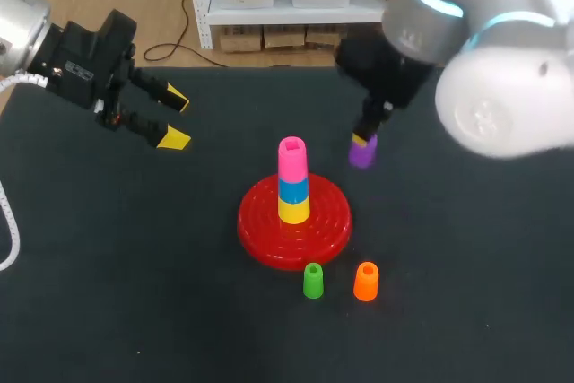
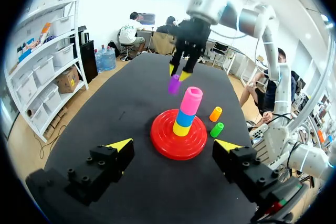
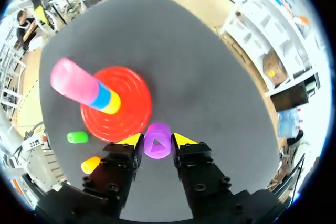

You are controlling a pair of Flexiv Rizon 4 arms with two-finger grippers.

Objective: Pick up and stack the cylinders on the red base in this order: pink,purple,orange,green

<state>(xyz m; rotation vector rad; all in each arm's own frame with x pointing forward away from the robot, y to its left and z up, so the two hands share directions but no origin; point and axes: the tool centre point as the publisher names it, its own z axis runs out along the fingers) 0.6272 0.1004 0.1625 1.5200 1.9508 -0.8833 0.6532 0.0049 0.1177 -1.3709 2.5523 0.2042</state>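
A red ridged base (image 1: 294, 221) sits mid-table with a yellow, a blue and a pink cylinder (image 1: 292, 159) stacked on its post. My right gripper (image 1: 362, 143) is shut on a purple cylinder (image 1: 361, 153), held above the table just right of the stack; in the right wrist view the purple cylinder (image 3: 157, 141) sits between the yellow tips, close to the base (image 3: 118, 106). A green cylinder (image 1: 312, 281) and an orange cylinder (image 1: 366, 281) stand in front of the base. My left gripper (image 1: 170, 117) is open at the far left, with nothing between its fingers.
The dark tabletop (image 1: 134, 293) stretches bare to the left of the base. The right arm's large white elbow (image 1: 502, 96) hangs over the table's right side.
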